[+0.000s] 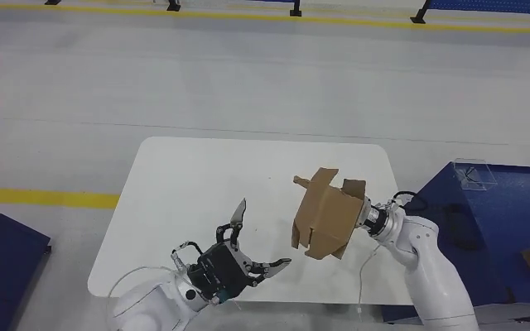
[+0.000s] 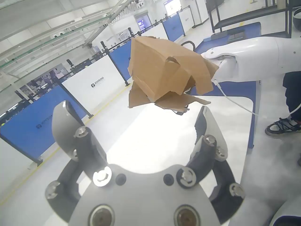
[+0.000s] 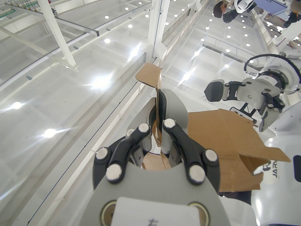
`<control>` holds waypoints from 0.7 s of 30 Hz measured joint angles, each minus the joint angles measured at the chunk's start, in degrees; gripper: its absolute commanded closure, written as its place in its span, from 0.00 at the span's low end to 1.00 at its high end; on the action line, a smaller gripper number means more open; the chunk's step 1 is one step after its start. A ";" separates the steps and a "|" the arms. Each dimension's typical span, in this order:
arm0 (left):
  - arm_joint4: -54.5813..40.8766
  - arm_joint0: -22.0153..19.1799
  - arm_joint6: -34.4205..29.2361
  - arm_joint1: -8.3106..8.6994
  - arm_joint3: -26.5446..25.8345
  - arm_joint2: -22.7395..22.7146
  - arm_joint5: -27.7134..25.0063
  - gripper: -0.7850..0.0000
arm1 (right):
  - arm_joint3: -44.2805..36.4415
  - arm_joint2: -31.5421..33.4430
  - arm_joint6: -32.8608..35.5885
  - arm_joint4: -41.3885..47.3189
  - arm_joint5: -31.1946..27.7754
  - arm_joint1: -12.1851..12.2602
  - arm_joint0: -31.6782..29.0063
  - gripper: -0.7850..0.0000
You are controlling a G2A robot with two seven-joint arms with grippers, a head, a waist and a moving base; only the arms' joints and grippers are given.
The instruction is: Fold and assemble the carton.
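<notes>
Left gripper (image 1: 263, 236) sits high over the near edge of the desk (image 1: 190, 190). Its fingers (image 2: 64, 116) are spread wide with nothing between them, and they point out across the desk toward the carton (image 1: 327, 215).

There's a clear gap between the left fingertips and the cardboard, so no contact. From the left fingers the carton lies ahead and off to the robot's right, and in the left wrist view it hangs higher than the fingers, clear of the desk surface.

The carton is part-formed: the body is folded into a rough box shape, and loose flaps stick out at the far end and hang underneath. As I read the top view, its long axis runs roughly near-to-far, tilted a little, so the left arm faces a broad side panel rather than an end.

Right gripper (image 3: 159, 99) is on the side of the carton away from the left arm. Its fingers are closed flat on a single cardboard panel edge, and it carries the whole carton in the air over the right half of the desk.

Your free arm is the left, and it's the only one placed to work the flaps. Expect the carton to swing about that one-panel pinch when you push, so press toward the right fingers, not across them.
</notes>
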 measured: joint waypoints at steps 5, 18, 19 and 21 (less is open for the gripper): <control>1.40 -0.20 -1.01 0.05 -0.46 -0.64 1.39 0.00 | -1.73 -0.52 -0.46 -1.54 -1.92 -0.02 -1.23 1.00; 18.82 1.75 -0.69 -0.93 -0.85 6.41 14.17 0.00 | -2.71 -1.37 1.66 -2.32 -4.92 -0.05 -2.97 1.00; 18.85 1.86 -0.76 -1.01 -0.74 6.69 14.50 0.00 | -2.66 -1.31 1.69 -2.12 -5.05 -0.04 -2.96 1.00; 18.75 2.02 -0.77 -1.12 -0.64 7.07 14.88 0.00 | -2.68 -1.28 1.76 -1.94 -5.27 -0.04 -2.98 1.00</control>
